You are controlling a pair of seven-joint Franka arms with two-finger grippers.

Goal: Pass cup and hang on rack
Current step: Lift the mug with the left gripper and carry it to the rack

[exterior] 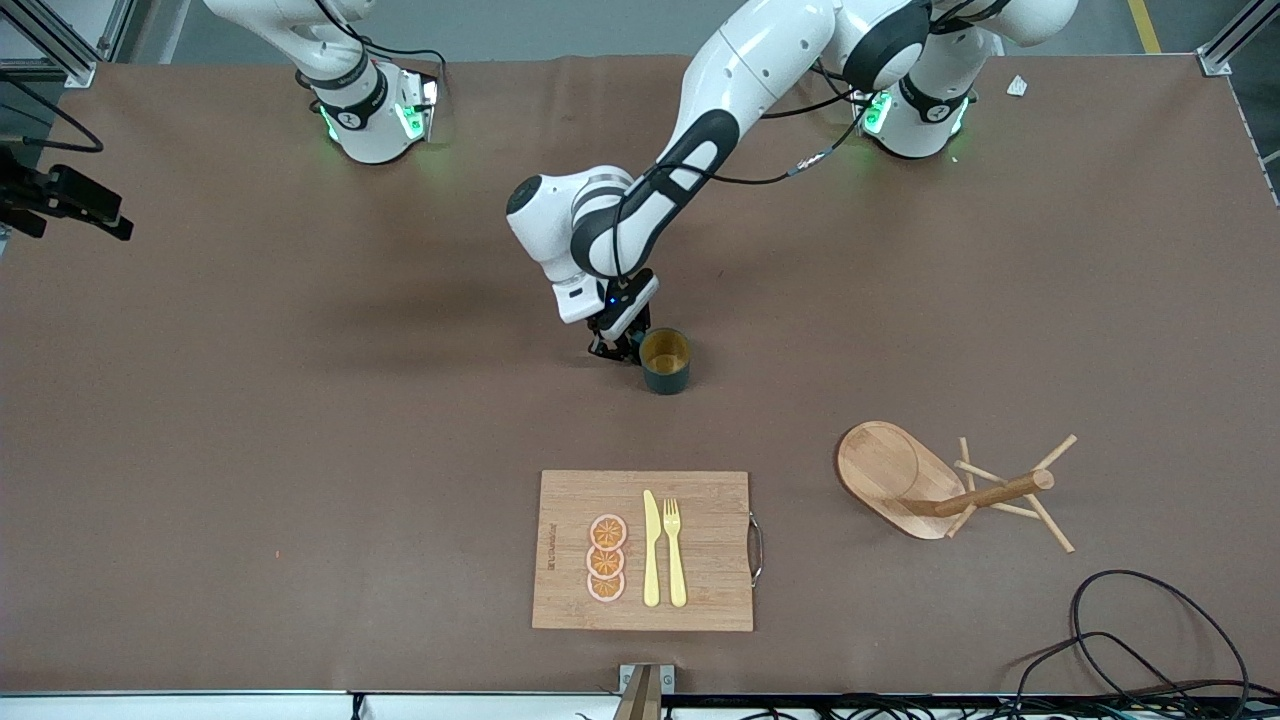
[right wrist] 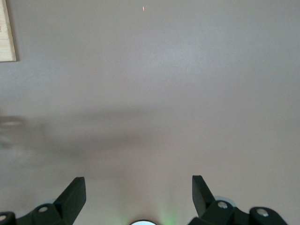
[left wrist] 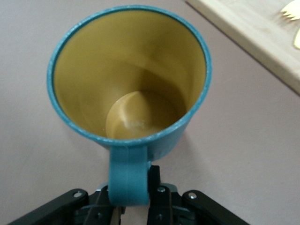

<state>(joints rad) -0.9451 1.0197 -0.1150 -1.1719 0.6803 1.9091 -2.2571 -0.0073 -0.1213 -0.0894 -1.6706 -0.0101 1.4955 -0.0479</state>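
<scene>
- Step in hand, as I read it: secure the cup (exterior: 664,361) by its handle, then lift for the pass.
- Left end effector (exterior: 618,345) is down at the bench (exterior: 300,400), fingers (left wrist: 157,185) pinched together on the cup's handle (left wrist: 129,178); the left wrist view shows the loop clamped between them.
- Cup stands upright on the bench mid-table, farther from the front camera than the cutting board (exterior: 643,550), ochre inside facing up.
- To do it well: lift straight up first and keep the cup level. A handle-only pinch lets the body swing, so go slow on wrist rotation.
- Present the cup so the body is free for the other end effector; the handle loop needs to stay clear for the peg later.
- Rack (exterior: 935,485) sits toward the left arm's end of the table and stands upright on its base, with post and pegs rising up.
- Left arm pose: reaching from its base out over mid-table, elbow high, wrist angled down to the cup.
- Right end effector (right wrist: 138,197): fingers spread wide, nothing between them, over bare bench. The right arm waits near its base.
</scene>
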